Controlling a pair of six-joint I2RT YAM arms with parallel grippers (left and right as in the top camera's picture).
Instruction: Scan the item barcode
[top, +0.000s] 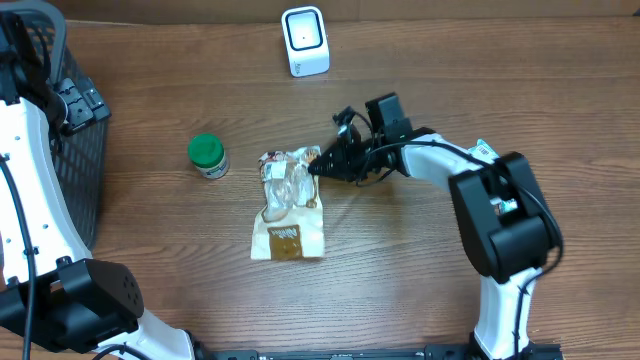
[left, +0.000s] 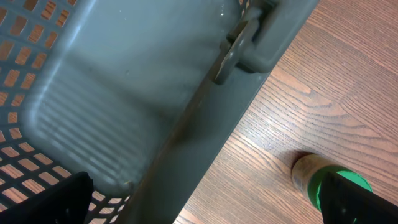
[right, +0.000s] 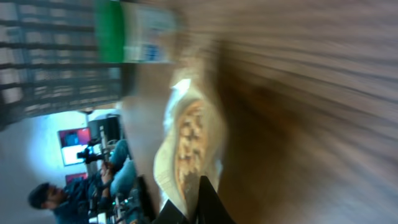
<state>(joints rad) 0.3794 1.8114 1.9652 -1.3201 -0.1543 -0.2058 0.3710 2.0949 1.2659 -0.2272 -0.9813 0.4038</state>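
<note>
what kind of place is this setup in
Probably a mock shop checkout in a lab: a white barcode scanner on a wooden table, a dark shopping basket at its left, and a snack bag.

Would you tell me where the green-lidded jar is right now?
In the overhead view, the green-lidded jar stands left of centre, between the basket and the snack bag.

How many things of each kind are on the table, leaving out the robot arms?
Snack bag: 1
Green-lidded jar: 1
White scanner: 1
Dark basket: 1
Small packet: 1
Total: 5
</note>
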